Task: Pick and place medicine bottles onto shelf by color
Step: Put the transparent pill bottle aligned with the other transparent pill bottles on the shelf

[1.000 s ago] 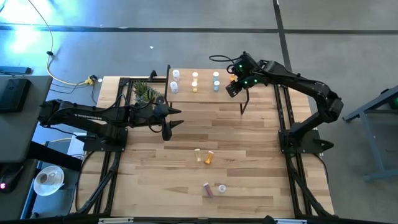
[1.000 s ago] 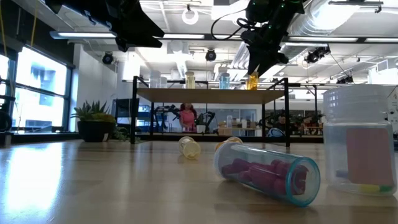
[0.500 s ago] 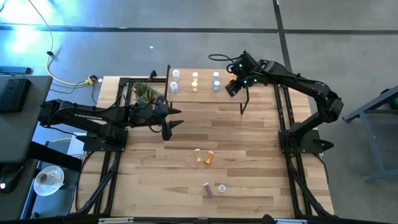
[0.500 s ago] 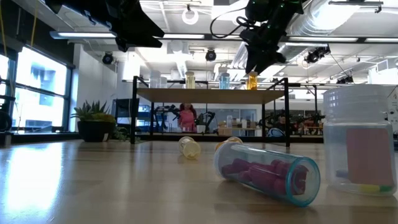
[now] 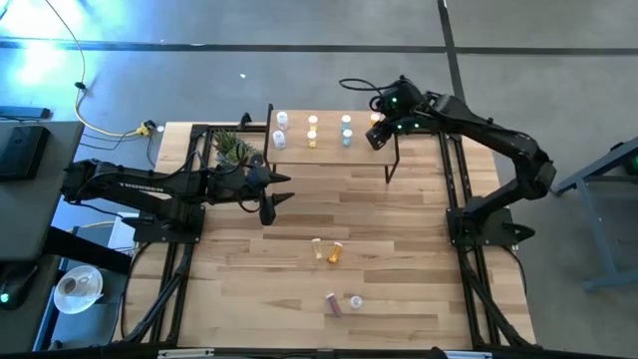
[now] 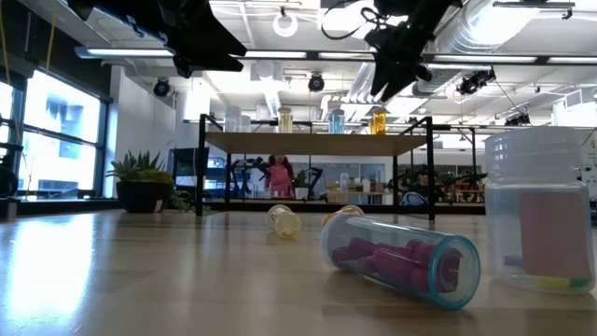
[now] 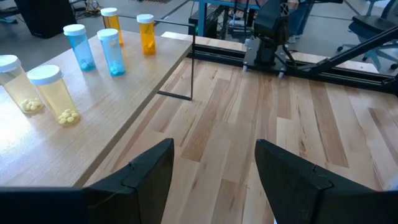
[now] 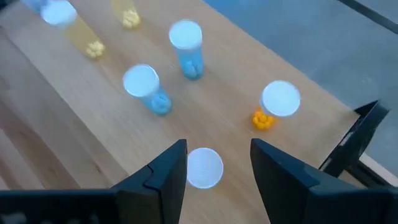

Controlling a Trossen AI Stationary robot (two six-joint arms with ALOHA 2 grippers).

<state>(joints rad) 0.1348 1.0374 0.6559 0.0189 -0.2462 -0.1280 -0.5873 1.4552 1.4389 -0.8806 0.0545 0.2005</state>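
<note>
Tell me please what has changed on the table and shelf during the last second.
The right gripper rose and drew back from the shelf toward its far right end; its fingers stand open above an orange bottle set there. The left gripper stayed open and still over the table. The four bottles on the table, among them the purple one, have not moved.

A small green potted plant [image 5: 231, 148] is sitting at the far left of the wooden tabletop [image 5: 399, 289]. A yellow cable [image 5: 95, 118] is trailing across the grey floor [image 5: 199, 80] beyond. A white bowl [image 5: 78, 287] is resting beside the tabletop's left edge.
</note>
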